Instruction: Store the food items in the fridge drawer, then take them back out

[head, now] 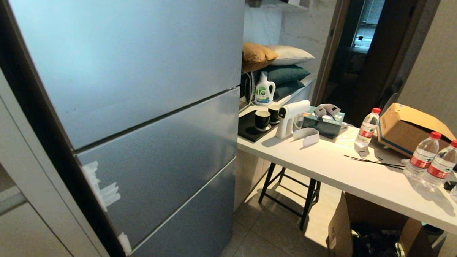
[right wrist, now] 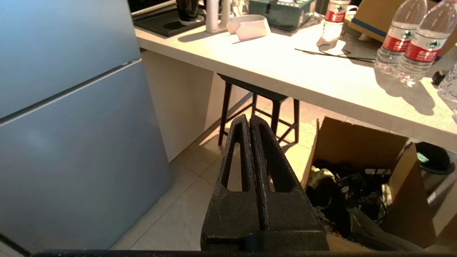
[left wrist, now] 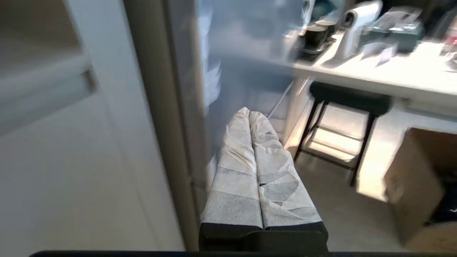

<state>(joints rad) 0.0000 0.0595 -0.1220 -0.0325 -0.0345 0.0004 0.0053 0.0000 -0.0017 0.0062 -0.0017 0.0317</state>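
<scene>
- My left gripper point(left wrist: 250, 115) has its two white-wrapped fingers point(left wrist: 235, 171) pressed together, pinching nothing. It points at the edge of the fridge point(left wrist: 228, 71), with floor tiles beyond the tips.
- My right gripper point(right wrist: 249, 119) has its black fingers point(right wrist: 235, 160) pressed together too, empty. It points at the floor beside the fridge, toward a black stool point(right wrist: 257, 107) tucked under the table point(right wrist: 303, 75).
- Neither arm shows in the head view.
- The fridge fills the left of the head view. Its tall upper door point(head: 121, 52) is closed, and so is the drawer panel point(head: 163, 156) below it; a further panel point(head: 194, 226) sits lowest. Bits of white tape point(head: 101, 188) cling to the drawer panel's left edge.
- I cannot see the potato or the pepper in any view.
- A white table stands just right of the fridge. On it, nearest the fridge: a black tray point(head: 249, 129) with two dark cups point(head: 262, 120), a white spray gun point(head: 289, 117) and a teal box point(head: 323, 124).
- Further along the table: one water bottle point(head: 367, 127) standing alone, two more bottles point(head: 432, 158) side by side, a tilted cardboard box point(head: 411, 129) behind them, and thin black sticks point(head: 375, 162) lying flat.
- An open carton point(head: 369, 232) of dark clutter sits on the floor under the table.
- Pillows point(head: 280, 65) are stacked on a counter behind the table, with a white detergent jug point(head: 265, 90) in front.
</scene>
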